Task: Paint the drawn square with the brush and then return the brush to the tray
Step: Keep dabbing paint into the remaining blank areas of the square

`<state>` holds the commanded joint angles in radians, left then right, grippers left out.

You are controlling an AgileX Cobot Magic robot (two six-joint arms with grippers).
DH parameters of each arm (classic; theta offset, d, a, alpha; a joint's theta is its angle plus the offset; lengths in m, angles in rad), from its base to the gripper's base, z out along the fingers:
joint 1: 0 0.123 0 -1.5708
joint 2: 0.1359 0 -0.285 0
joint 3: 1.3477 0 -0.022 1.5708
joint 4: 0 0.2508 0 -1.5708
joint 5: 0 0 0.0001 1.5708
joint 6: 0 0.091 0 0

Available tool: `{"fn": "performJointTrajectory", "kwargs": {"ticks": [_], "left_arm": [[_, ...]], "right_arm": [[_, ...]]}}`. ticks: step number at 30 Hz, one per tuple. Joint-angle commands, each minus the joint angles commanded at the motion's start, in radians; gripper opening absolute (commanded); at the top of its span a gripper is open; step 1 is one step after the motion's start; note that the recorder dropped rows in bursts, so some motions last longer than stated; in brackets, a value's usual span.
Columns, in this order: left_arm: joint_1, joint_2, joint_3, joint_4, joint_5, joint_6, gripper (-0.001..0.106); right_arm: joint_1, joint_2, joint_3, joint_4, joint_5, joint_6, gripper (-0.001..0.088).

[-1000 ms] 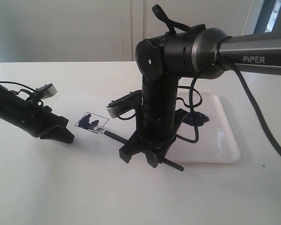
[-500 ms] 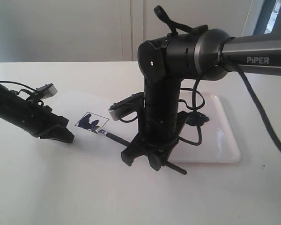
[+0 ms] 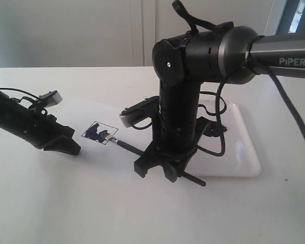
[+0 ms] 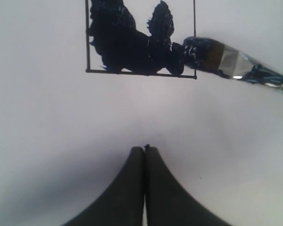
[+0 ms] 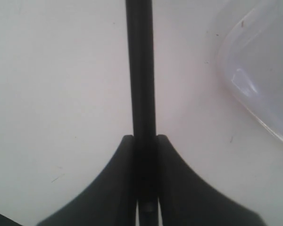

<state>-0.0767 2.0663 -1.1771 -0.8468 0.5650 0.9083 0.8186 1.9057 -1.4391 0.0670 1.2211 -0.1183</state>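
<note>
The drawn square (image 3: 98, 133) (image 4: 141, 37) lies on a white paper sheet, its inside partly covered with blotchy blue-black paint. The brush (image 3: 137, 151) slants across the table, its dark tip (image 4: 202, 48) at the square's corner and its silver ferrule (image 4: 238, 63) just behind. My right gripper (image 3: 165, 166) (image 5: 145, 139) is shut on the black handle (image 5: 140, 70), pointing down at the table. My left gripper (image 3: 71, 148) (image 4: 145, 149) is held shut in the air above the table, holding nothing. The white tray (image 3: 244, 152) (image 5: 264, 80) sits to the right, behind the right arm.
A blob of blue-black paint (image 3: 216, 129) lies on the tray, partly hidden by the right arm and its cables. The paper sheet (image 3: 86, 109) spreads under the left gripper. A white wall stands behind the table.
The right arm has shifted slightly to the right, drawing the brush along with it. The left arm has stayed still.
</note>
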Motion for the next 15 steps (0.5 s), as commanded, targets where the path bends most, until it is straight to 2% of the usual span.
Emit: {"fn": "performJointTrajectory", "kwargs": {"ticks": [9,15], "left_arm": [[0.0,0.0,0.0,0.0,0.0,0.0,0.0],[0.0,0.0,0.0,0.0,0.0,0.0,0.0]], "right_arm": [[0.0,0.002,0.0,0.0,0.0,0.007,0.0],[0.0,0.002,0.043,-0.007,0.0,0.011,0.0]]}}
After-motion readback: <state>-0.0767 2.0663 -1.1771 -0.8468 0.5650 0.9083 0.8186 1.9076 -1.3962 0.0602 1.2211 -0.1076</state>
